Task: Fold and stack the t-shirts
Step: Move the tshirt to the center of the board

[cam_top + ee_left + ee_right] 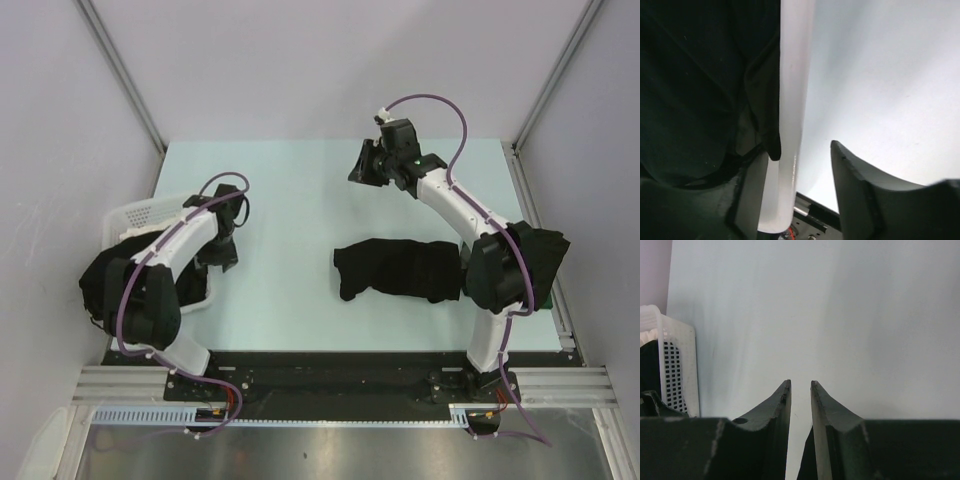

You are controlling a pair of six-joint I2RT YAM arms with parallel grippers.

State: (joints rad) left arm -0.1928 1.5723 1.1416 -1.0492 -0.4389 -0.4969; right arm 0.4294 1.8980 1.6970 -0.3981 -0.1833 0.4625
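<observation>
A roughly folded black t-shirt (400, 268) lies on the table right of centre. More black t-shirts (100, 285) fill the white basket (150, 212) at the left edge. My left gripper (213, 265) is open at the basket's near right side. In the left wrist view it (797, 150) straddles the white basket rim (790, 100), with black shirt cloth (690, 90) against its left finger and nothing gripped. My right gripper (360, 168) hangs over the far middle of the table. In its wrist view it (800, 383) is shut but for a narrow slit and empty.
More black cloth (545, 252) lies at the table's right edge beside the right arm's elbow. The basket (675, 365) also shows at the left of the right wrist view. Grey walls and metal posts close in the table on three sides.
</observation>
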